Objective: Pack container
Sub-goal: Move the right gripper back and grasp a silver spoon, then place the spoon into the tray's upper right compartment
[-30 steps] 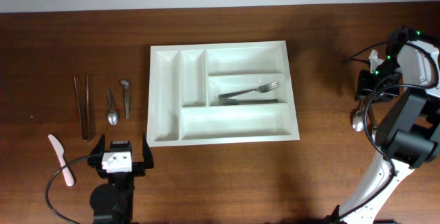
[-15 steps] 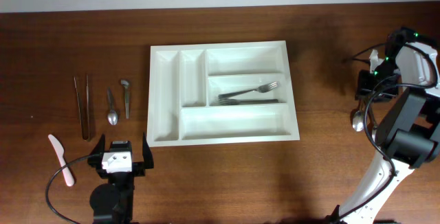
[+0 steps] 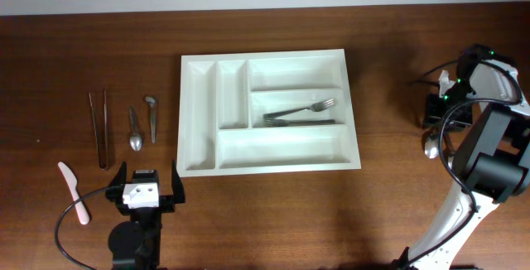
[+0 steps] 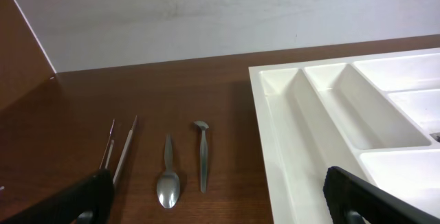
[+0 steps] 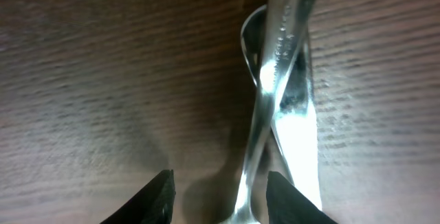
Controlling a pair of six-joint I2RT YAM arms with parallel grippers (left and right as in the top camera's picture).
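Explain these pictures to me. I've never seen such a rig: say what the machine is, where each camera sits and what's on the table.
This is a robot with two jointed arms, each ending in a two-fingered pincer. The wide picture looks straight down on a wooden table. The other two come from cameras on the wrists, so each shows its own dark fingers at the bottom. In the middle lies a white cutlery tray with two forks in one long compartment. Left of it lie a pair of thin metal tongs, a spoon, a short utensil and a pink spreader. The left pincer is open and empty. The right pincer, open, straddles crossed cutlery handles at the table's right; nothing seems gripped.
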